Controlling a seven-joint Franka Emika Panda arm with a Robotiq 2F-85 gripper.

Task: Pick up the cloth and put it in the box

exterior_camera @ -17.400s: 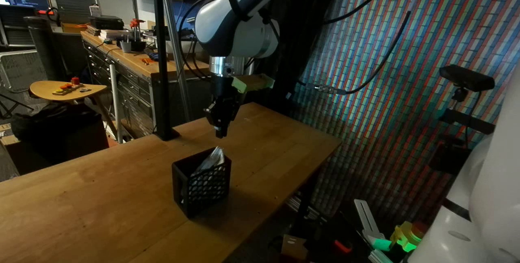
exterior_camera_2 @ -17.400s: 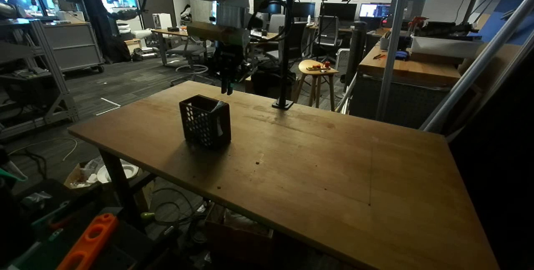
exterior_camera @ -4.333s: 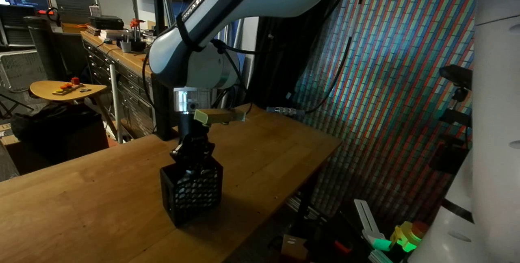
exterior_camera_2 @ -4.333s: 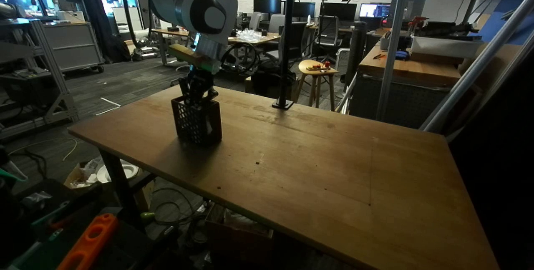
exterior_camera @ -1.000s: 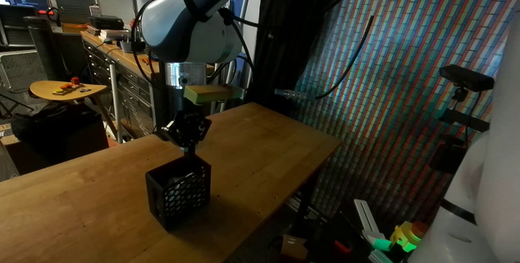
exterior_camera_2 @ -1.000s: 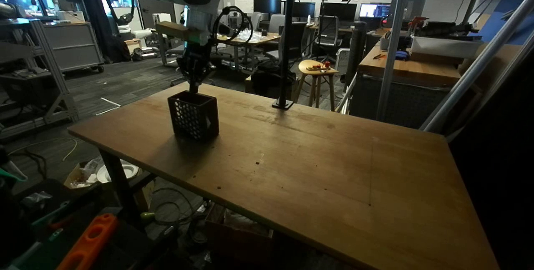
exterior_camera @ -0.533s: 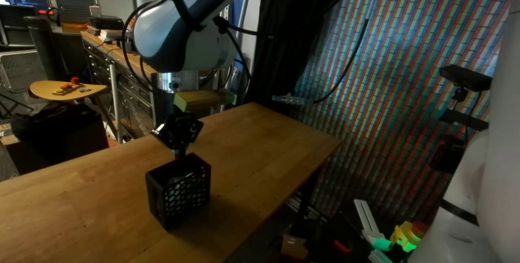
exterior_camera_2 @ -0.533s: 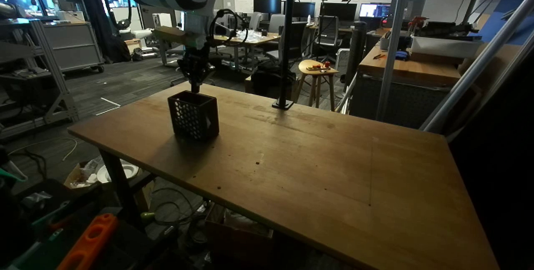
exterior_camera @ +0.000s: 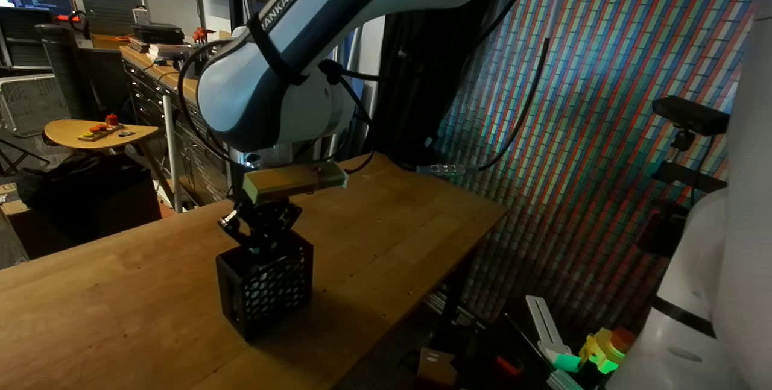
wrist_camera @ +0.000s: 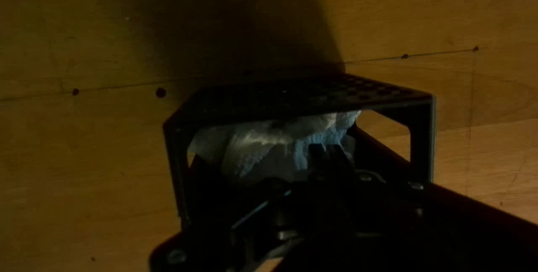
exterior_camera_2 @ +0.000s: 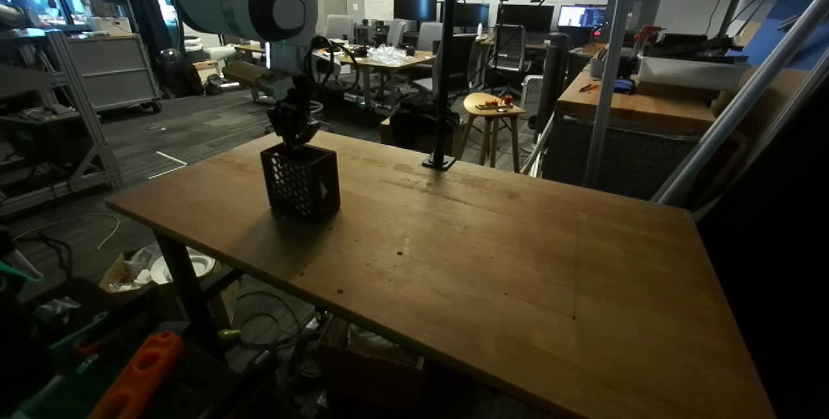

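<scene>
- Wrist view: the gripper (wrist_camera: pixel 326 148) points down into the mouth of the lattice-sided black box (wrist_camera: pixel 269 101). Its fingertips (wrist_camera: pixel 317 154) sit side by side with only a thin slit between them, so the hand is narrow; it is too dark to tell whether a fold is pinched there.
- Same wrist view: the crumpled cloth (wrist_camera: pixel 258 139), white with bluish parts, lies inside the box, along the wall farther from the gripper's body. The fingertips end over its bluish part; contact cannot be confirmed.
- In an exterior view, the box (exterior_camera: pixel 278 290) stands upright on the wooden tabletop (exterior_camera: pixel 151 311). The gripper has just come down from about the box's rim into its mouth, and the fingertips are now hidden inside. Pale cloth shows through the lattice, none of it above the rim.
- In an exterior view, the fingertips likewise drop out of sight behind the rim of the box (exterior_camera_2: pixel 288 179), which has not visibly shifted over the last half second. The black post (exterior_camera_2: pixel 445 69) stands well apart from the box, beyond it.
- For the task, I judge the placing as good as done, since the cloth is already in the box; the descent reads as a push to tuck it lower, though a fresh grasp is possible. Going deeper, the gripper could catch the box's rim and drag it.
</scene>
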